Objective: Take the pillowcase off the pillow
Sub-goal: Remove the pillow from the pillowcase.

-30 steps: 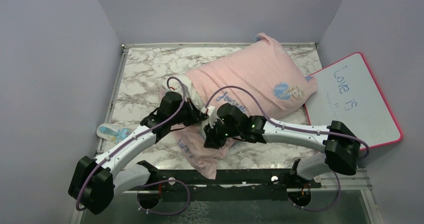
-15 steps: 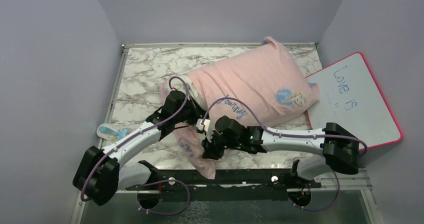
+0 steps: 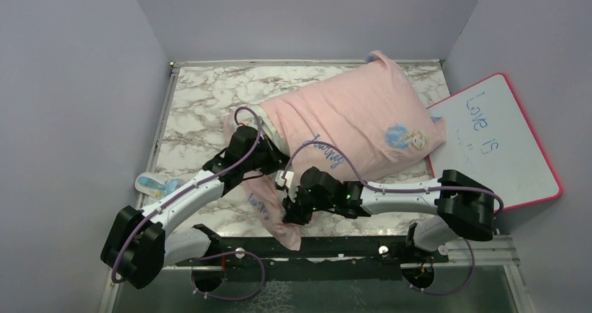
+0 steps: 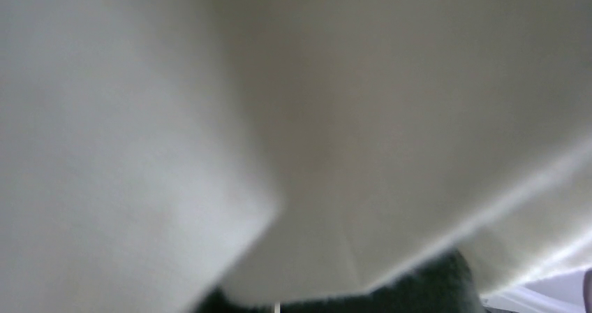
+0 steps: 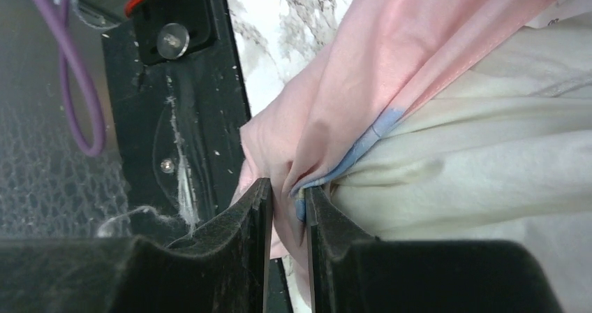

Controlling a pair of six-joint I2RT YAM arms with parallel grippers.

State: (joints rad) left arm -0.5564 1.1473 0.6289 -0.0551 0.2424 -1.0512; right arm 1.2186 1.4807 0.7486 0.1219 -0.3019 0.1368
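The right end effector (image 5: 287, 193) is clamped on the pillowcase (image 3: 363, 114) hem by the worktop's (image 3: 202, 96) near edge. The left end effector (image 3: 272, 161), closed together, presses the pillow (image 5: 475, 159), which lies mostly cased toward the far right corner. A weak left hold would let the pillow drag along, and the hem may slip.

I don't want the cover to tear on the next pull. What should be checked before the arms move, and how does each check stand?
1. Hem grip: ok; the right tool has its jaws closed on the pillowcase, pink fabric with its blue edge.
2. Pinch free of the pillow: cannot tell; its white cloth lies right beside the jaws.
3. Anchor on the pillow: cannot tell; the left tool is shut, but its wrist view shows only blurred white cloth.
4. Pillow out of the pillowcase: not ok; most of it is covered.
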